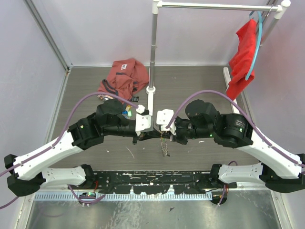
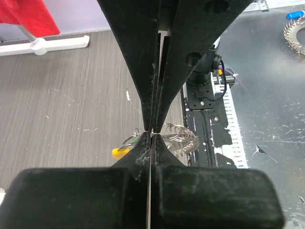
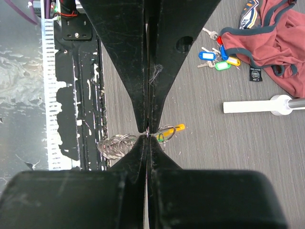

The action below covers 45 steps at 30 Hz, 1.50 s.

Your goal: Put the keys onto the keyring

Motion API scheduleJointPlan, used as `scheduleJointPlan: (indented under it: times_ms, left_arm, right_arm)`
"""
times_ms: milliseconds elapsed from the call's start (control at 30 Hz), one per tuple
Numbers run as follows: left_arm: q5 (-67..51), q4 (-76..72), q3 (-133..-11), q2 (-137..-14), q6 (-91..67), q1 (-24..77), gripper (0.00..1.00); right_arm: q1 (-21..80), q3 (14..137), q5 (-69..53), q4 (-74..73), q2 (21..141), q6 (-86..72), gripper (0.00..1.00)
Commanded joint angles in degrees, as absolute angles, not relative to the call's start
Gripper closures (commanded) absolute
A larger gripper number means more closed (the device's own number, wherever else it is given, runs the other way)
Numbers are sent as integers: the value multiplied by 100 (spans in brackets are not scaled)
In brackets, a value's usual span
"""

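The keyring (image 1: 165, 149), a thin metal loop with a bunch of silvery rings, hangs between my two grippers above the table's middle. Its rings (image 2: 180, 137) and yellow-orange tag (image 2: 119, 152) show in the left wrist view, and also in the right wrist view, rings (image 3: 114, 145) and tag (image 3: 177, 128). A small green piece (image 3: 162, 137) sits at the loop. My left gripper (image 2: 151, 133) and right gripper (image 3: 147, 131) are both shut on the loop, tips almost touching. The loose keys (image 3: 217, 58), with blue, yellow, green and red tags, lie by the cloth (image 1: 127, 113).
A crumpled red-brown cloth (image 1: 125, 76) lies at the back left. A white stand base (image 1: 150, 98) with a metal pole rises just behind the grippers. A red cloth (image 1: 242, 57) hangs on the rack at back right. A black rail (image 1: 157, 179) runs along the near edge.
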State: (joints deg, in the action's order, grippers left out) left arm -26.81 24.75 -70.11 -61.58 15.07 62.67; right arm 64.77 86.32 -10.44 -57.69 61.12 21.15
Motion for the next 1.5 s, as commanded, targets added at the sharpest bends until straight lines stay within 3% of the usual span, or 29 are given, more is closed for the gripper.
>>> scheduleJointPlan:
  times_ms: [0, 100, 233, 367, 600, 767, 867, 1167, 1233, 1367, 1467]
  left_arm:
    - [-2631, 2339, -7178, -6126, 1521, 6295, 100]
    - [-2549, 2347, -7153, -6090, 1500, 6293, 100]
    - [-2267, 2213, -7039, -5911, 1413, 6294, 100]
    - [-2133, 1923, -6842, -5641, 1316, 6293, 100]
    - [-2089, 1449, -6454, -5216, 1163, 6300, 100]
    - [-1977, 1411, -6320, -5031, 1072, 6295, 100]
    - [-1656, 1590, -6332, -4935, 1010, 6293, 100]
    - [-1003, 2131, -6184, -4440, 823, 6293, 100]
    - [-862, 2265, -6138, -4325, 807, 6298, 100]
    - [-669, 2481, -6076, -4080, 825, 6293, 100]
    - [-472, 2616, -6039, -3950, 820, 6286, 100]
  right_arm:
    - [6487, 8670, -1139, -5226, 6023, 2078, 99]
    - [6486, 8623, -1139, -5088, 5933, 2050, 97]
    - [6486, 8412, -934, -4740, 5605, 1971, 72]
    - [6486, 7984, -631, -4104, 4963, 1829, 63]
    - [6491, 7105, -316, -3009, 3908, 1421, 62]
    - [6487, 6682, 567, -2587, 3579, 653, 62]
    - [6491, 6600, 1605, -2650, 3640, -164, 59]
    - [6360, 6573, 3398, -2872, 4739, -1220, 68]
    - [5787, 6686, 2825, -2891, 5072, -1374, 68]
    - [3703, 6613, 158, -2618, 5653, -1885, 68]
    - [3291, 6600, -436, -2370, 6158, -1955, 64]
